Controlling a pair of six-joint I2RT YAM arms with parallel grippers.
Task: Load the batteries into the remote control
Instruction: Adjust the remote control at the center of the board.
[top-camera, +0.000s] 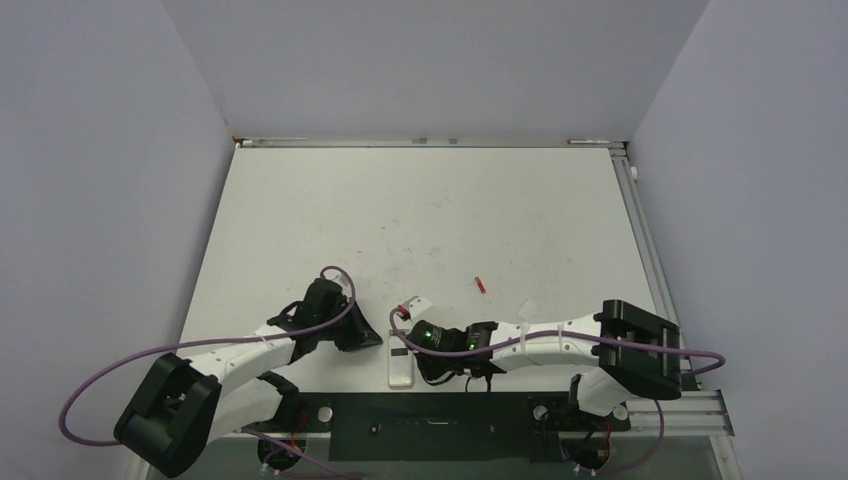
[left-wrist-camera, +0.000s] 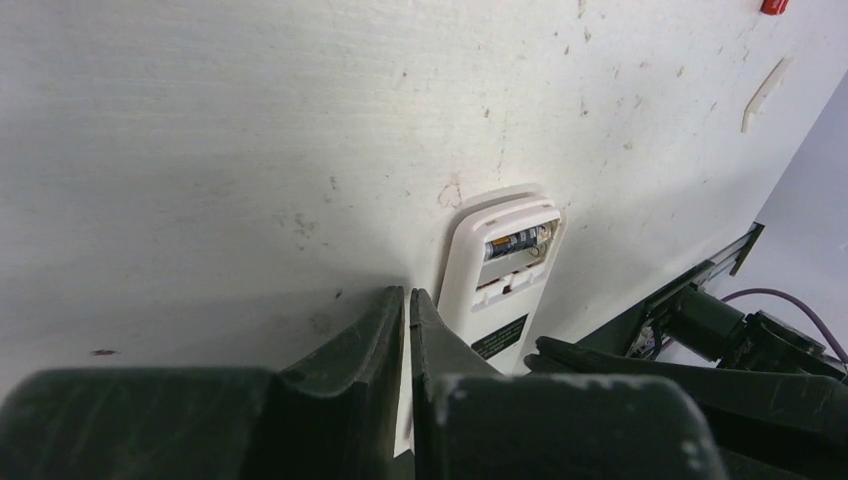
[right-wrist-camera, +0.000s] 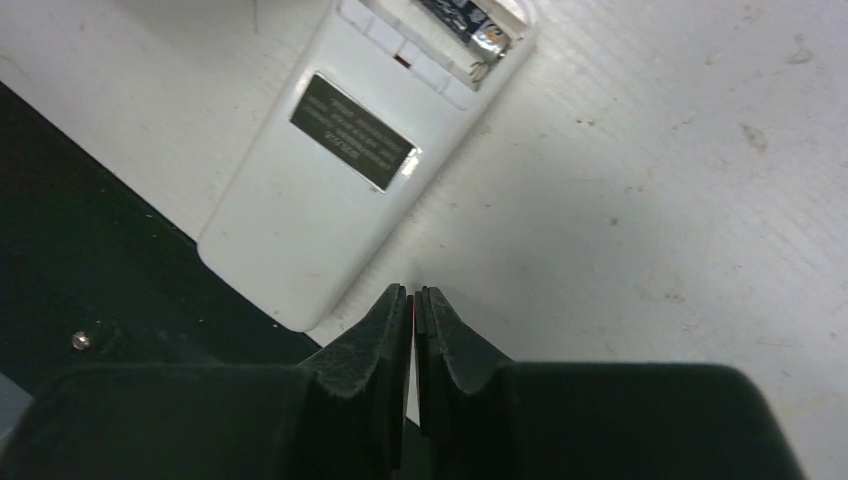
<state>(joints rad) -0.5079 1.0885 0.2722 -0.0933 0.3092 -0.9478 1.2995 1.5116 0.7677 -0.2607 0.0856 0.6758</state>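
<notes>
White remote control (top-camera: 402, 366) lies face down at the table's (top-camera: 420, 210) six o'clock edge. Only the wrist views show its open back with a battery (left-wrist-camera: 517, 240) inside. The left claw (left-wrist-camera: 409, 300) at its ten o'clock and the right claw (right-wrist-camera: 413, 297) at its three o'clock are both clenched, holding nothing.

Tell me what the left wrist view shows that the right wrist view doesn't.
Only left wrist: a white strip and a red bit on the table, plus the right arm. Both: the dark ledge past the table edge; the remote, back up, a battery in its open compartment; the left gripper and right gripper each shut.
</notes>
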